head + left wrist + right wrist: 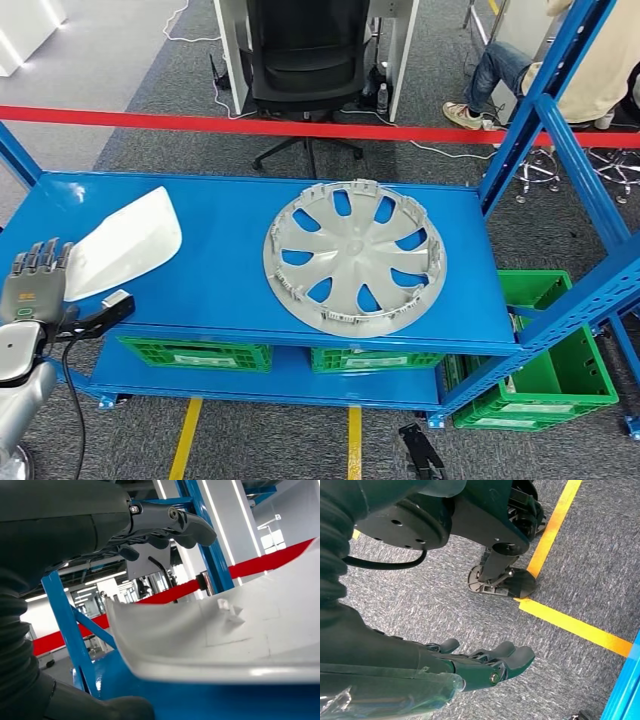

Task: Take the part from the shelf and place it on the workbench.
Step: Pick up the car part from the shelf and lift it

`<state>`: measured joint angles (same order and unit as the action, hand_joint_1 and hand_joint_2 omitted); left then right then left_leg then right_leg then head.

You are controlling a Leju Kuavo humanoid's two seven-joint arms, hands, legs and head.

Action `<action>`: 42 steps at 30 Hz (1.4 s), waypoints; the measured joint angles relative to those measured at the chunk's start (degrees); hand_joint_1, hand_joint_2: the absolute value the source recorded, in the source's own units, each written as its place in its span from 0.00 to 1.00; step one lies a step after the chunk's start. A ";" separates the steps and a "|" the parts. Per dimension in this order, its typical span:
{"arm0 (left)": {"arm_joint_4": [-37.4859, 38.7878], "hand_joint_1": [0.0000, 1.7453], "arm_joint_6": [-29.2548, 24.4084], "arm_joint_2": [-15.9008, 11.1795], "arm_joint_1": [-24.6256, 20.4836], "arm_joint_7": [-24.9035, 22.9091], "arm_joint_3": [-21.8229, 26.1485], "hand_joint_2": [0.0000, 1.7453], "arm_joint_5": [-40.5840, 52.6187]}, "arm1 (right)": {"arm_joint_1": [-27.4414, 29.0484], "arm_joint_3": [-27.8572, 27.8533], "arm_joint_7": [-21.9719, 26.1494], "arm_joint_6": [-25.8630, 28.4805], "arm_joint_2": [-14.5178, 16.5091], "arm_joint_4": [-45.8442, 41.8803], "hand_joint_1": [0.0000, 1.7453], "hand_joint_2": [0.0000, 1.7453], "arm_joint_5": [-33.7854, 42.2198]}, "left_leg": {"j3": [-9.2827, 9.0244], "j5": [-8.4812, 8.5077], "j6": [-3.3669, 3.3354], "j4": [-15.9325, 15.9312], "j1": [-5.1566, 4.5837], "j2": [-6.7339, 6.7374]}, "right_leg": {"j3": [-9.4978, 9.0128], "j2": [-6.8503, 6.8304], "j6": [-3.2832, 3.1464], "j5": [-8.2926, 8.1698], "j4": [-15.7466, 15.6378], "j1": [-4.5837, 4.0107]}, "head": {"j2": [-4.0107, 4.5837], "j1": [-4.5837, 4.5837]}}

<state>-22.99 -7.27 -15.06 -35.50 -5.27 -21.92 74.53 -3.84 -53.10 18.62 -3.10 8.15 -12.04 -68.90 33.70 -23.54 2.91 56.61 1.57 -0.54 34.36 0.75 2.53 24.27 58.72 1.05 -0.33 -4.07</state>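
Note:
A white curved panel part [124,240] lies at the left end of the blue shelf [219,260]. My left hand [34,282] is at the part's near left edge with its fingers stretched out. In the left wrist view the dark fingers [181,522] reach over the white part [226,630] and the thumb sits below its rim, with a gap showing between them and the part. My right hand [478,667] hangs over the grey carpet, fingers apart and holding nothing.
A large silver hubcap [355,255] lies mid-shelf, right of the white part. Green crates [196,353] stand on the lower shelf and another [558,370] at the right. Blue uprights [573,150] frame the right end. Behind run a red tape [302,128], a chair [306,50] and a seated person [528,70].

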 joint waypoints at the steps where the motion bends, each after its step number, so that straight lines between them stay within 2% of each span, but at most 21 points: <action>1: 0.02 0.60 0.18 0.00 0.01 -0.01 0.11 1.00 -0.01 | 0.00 -0.01 -0.01 0.01 0.00 0.00 0.00 1.00 0.01 | 0.00 0.00 0.00 0.00 0.00 0.00 | 0.00 0.00 0.00 0.00 0.00 0.00 | 0.00 0.00; 2: 0.05 0.81 0.43 0.01 0.03 -0.04 0.22 1.00 -0.02 | 0.00 -0.01 -0.01 0.02 0.01 0.00 0.00 1.00 0.02 | 0.00 0.00 0.00 0.00 0.00 0.00 | 0.00 0.00 0.00 0.00 0.00 0.00 | 0.00 0.00; 3: 0.09 0.89 0.70 0.01 0.06 -0.10 0.35 1.00 -0.03 | 0.00 -0.01 -0.02 0.03 0.01 0.00 0.00 1.00 0.03 | 0.00 0.00 0.00 0.00 0.00 0.00 | 0.00 0.00 0.00 0.00 0.00 0.00 | 0.00 0.00; 7: 0.36 0.97 1.37 0.01 0.33 -0.63 0.89 1.00 -0.03 | -0.01 -0.02 -0.08 0.07 0.02 0.00 0.00 1.00 0.05 | 0.00 0.00 0.00 0.00 0.00 0.00 | 0.01 0.00 0.00 0.00 0.00 0.00 | 0.00 0.00; 11: 0.62 1.00 1.43 0.00 0.73 -0.96 1.31 1.00 0.07 | -0.02 -0.02 -0.14 0.07 0.02 0.00 0.00 1.00 0.05 | 0.02 0.00 0.00 0.00 0.00 0.00 | 0.02 0.00 0.00 0.00 0.00 0.00 | 0.00 0.01; 24: 0.87 0.99 1.41 0.11 0.90 -0.96 2.47 1.00 1.08 | -0.08 -0.02 -0.22 0.04 0.02 0.00 0.00 1.00 0.07 | 0.03 0.00 0.00 0.00 0.00 0.00 | 0.04 0.01 0.00 0.00 0.00 0.00 | 0.00 0.00; 25: 0.87 0.99 1.40 0.14 0.90 -0.96 2.55 0.75 1.10 | -0.09 -0.02 -0.22 0.04 0.02 0.00 0.00 1.00 0.06 | 0.03 0.00 0.00 0.00 0.00 0.00 | 0.04 0.01 0.00 0.00 0.00 0.00 | 0.00 0.00; 28: 0.88 0.99 1.35 0.30 0.91 -0.96 3.03 0.75 1.37 | -0.10 -0.02 -0.22 -0.01 0.02 0.00 0.00 1.00 0.05 | 0.03 0.00 0.00 0.00 0.00 0.00 | 0.04 0.01 0.00 0.00 0.00 0.00 | 0.00 0.00; 29: 0.88 1.00 1.32 0.37 0.92 -0.96 3.29 1.00 1.50 | -0.10 -0.02 -0.22 -0.03 0.02 0.00 0.00 1.00 0.05 | 0.03 0.00 0.00 0.00 0.00 0.00 | 0.04 0.01 0.00 0.00 0.00 0.00 | 0.00 0.00; 34: 0.89 1.00 1.09 0.63 0.94 -0.09 4.62 1.00 1.89 | -0.14 -0.02 -0.18 -0.24 0.02 0.00 0.00 1.00 0.02 | 0.03 0.00 0.00 0.00 0.00 0.00 | 0.04 0.00 0.00 0.00 0.00 0.00 | 0.00 0.00; 35: 0.89 1.00 1.07 0.68 0.95 0.12 4.86 0.75 1.92 | -0.15 -0.02 -0.17 -0.28 0.02 0.00 0.00 1.00 0.01 | 0.03 0.00 0.00 0.00 0.00 0.00 | 0.04 0.00 0.00 0.00 0.00 0.00 | 0.00 0.00; 38: 0.89 1.00 1.05 0.78 0.95 0.27 5.36 0.75 1.92 | -0.17 -0.02 -0.16 -0.35 0.02 0.00 0.00 1.00 -0.01 | 0.03 0.00 0.00 0.00 0.00 0.00 | 0.04 0.00 0.00 0.00 0.00 0.00 | 0.00 0.00; 39: 0.89 1.00 1.04 0.83 0.95 0.30 5.46 1.00 1.95 | -0.17 -0.02 -0.15 -0.36 0.02 0.00 0.00 1.00 -0.01 | 0.03 0.00 0.00 0.00 0.00 0.00 | 0.04 0.00 0.00 0.00 0.00 0.00 | 0.00 0.00; 42: 0.89 1.00 1.02 0.94 0.95 0.64 5.72 1.00 2.27 | -0.18 -0.02 -0.13 -0.39 0.02 0.00 0.00 1.00 -0.02 | 0.03 0.00 0.00 0.00 0.00 0.00 | 0.04 0.01 0.00 0.00 0.00 0.00 | 0.00 0.00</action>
<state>-22.10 -6.25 -14.12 -34.55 -4.63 -16.20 76.80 -4.02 -53.11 18.50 -3.50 8.17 -12.04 -68.92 33.73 -23.54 2.91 56.61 1.57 -0.54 34.40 0.76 2.53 24.28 58.72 1.05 -0.33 -4.07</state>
